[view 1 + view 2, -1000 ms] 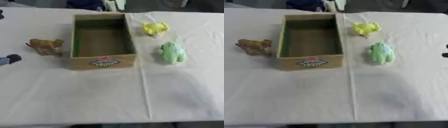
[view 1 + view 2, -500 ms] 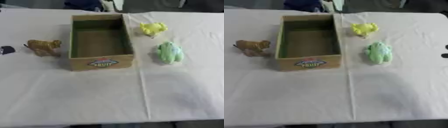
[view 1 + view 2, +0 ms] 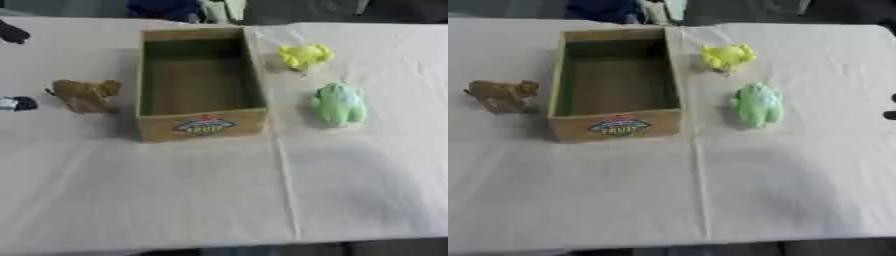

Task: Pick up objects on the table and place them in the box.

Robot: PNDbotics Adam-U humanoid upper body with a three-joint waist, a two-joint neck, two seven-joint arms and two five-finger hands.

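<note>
An open cardboard box [image 3: 203, 125] with a fruit label on its front wall stands in the middle of the white table, and nothing shows inside it. A brown toy animal [image 3: 85, 95] stands left of the box. To the right of the box, a yellow soft toy [image 3: 304, 55] lies near the far corner, and a green soft toy [image 3: 339, 103] lies nearer me. Only two fingertips of my left hand [image 3: 16, 103] show at the left edge, a dark one near the far corner and a black and silver one a short way left of the brown toy. A dark bit of my right hand [image 3: 890, 115] shows at the right edge, well apart from the green toy.
The white cloth [image 3: 219, 190] covers the whole table and has a crease running forward from the box. The dark fingertip of my left hand sits at the far left edge. Dark objects stand beyond the table's far edge.
The black and silver tip of my left hand has moved farther up the table, to the level of the brown toy. The toys and the box have not moved.
</note>
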